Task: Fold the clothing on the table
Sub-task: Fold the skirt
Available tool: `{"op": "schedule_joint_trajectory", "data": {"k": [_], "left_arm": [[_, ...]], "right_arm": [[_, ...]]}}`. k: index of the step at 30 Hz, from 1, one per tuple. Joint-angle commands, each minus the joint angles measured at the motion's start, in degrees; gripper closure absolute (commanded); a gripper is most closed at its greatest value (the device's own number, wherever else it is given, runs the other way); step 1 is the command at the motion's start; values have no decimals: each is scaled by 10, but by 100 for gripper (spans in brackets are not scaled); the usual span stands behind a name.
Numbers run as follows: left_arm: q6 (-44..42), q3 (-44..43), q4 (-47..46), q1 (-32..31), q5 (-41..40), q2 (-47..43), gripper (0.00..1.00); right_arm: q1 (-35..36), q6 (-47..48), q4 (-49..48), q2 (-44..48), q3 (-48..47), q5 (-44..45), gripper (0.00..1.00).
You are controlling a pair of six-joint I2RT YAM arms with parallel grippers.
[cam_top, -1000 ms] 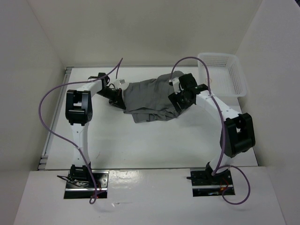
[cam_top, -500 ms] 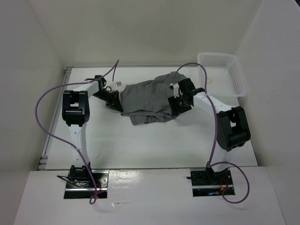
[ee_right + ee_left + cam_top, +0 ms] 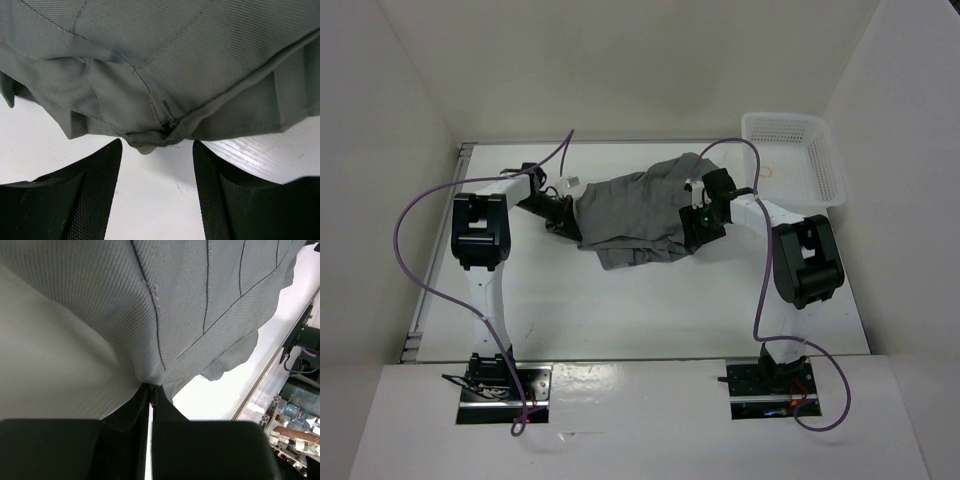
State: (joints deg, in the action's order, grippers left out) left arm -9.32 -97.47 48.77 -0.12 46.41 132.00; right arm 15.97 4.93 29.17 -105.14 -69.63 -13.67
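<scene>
On the far half of the table (image 3: 620,300), the clothing (image 3: 635,205) is lying in a bunched grey heap between the two arms. Part of it is doubled over itself, and a loose pleated layer is showing along the near edge. Folding is looking begun but far from done, as I judge it: the edges are not lining up, and the heap is still needing flattening and at least one more fold.

The left gripper (image 3: 151,390) is pinching the cloth at its left side, jaws together on the fabric. The right gripper (image 3: 157,150) is coming down at the right side with its jaws apart. A seamed corner is lying just ahead of them, not clamped.

White walls (image 3: 620,70) are closing in the space on three sides. The tabletop is showing white and matt, with faint scuffs. A white mesh basket (image 3: 825,150) is sitting in the far right corner, apart from the clothing. A thin metal rail (image 3: 420,300) is running along the left edge.
</scene>
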Motion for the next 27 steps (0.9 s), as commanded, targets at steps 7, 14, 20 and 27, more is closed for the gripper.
{"op": "schedule_joint_trajectory", "data": {"k": [7, 14, 20, 27], "left_arm": [[-58, 10, 30, -2, 1, -11, 100], [-68, 4, 41, -2, 6, -5, 100], [-118, -39, 97, -8, 13, 6, 100], [-176, -228, 232, -18, 13, 1, 100]], "right_arm": [[-8, -7, -28, -27, -37, -52, 34], [-8, -7, -28, -58, -60, -52, 54], [-8, -2, -9, -63, -81, -41, 100], [-14, 36, 78, -1, -182, -29, 100]]}}
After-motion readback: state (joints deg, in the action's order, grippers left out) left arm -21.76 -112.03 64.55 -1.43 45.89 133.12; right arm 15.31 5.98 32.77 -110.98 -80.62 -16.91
